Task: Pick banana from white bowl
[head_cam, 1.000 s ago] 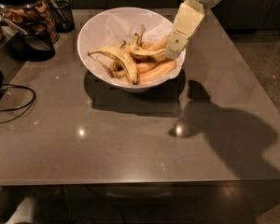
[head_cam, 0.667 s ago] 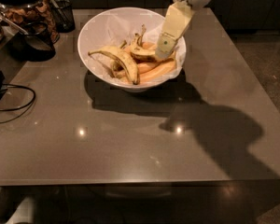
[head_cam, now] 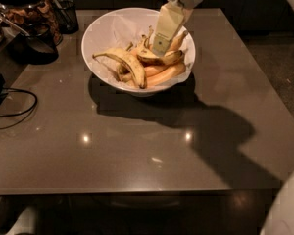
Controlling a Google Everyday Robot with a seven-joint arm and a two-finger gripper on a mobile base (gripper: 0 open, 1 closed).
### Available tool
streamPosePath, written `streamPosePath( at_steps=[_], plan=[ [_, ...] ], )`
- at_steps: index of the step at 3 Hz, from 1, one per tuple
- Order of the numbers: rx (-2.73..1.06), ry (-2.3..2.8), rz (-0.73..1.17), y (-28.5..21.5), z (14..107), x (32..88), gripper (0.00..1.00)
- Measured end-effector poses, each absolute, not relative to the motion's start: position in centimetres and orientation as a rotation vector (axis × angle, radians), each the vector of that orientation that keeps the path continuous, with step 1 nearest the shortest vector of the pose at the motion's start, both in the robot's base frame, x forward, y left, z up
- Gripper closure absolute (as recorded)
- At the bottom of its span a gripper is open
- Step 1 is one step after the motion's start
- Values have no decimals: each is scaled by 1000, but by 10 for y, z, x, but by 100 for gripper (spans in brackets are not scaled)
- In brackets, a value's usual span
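The white bowl [head_cam: 108,31] stands at the far middle of the brown table [head_cam: 137,151]. Several bananas lie in it. The stubby curved banana [head_cam: 161,58] with brown blotches lies at the bowl's middle right, its thin stem pointing up. A longer arched banana [head_cam: 125,60] with a dark tip lies on the left, and smoother orange-yellow bananas [head_cam: 164,75] lie at the front right. My gripper [head_cam: 159,49] reaches down from the top into the bowl, its cream tip right at the blotchy banana's upper side. Contact is hidden.
A glass jar of snacks [head_cam: 27,9], a black mesh cup [head_cam: 63,16] and a dark container [head_cam: 36,45] stand at the far left. A black cable [head_cam: 14,106] loops at the left edge. The arm's shadow falls across the table's right half.
My gripper has moved left, from over the bowl's right rim to the bananas in the bowl's middle. The bananas have not visibly shifted.
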State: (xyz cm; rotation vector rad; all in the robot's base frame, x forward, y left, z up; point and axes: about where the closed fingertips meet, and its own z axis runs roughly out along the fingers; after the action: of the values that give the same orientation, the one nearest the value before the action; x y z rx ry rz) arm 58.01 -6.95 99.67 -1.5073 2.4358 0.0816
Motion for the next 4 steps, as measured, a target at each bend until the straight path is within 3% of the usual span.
streamPosePath(
  at_steps=[3, 4],
  plan=[
    [-1527, 2495, 6, -62, 970, 607, 39],
    [-1536, 2516, 3, -65, 961, 609, 40]
  ],
)
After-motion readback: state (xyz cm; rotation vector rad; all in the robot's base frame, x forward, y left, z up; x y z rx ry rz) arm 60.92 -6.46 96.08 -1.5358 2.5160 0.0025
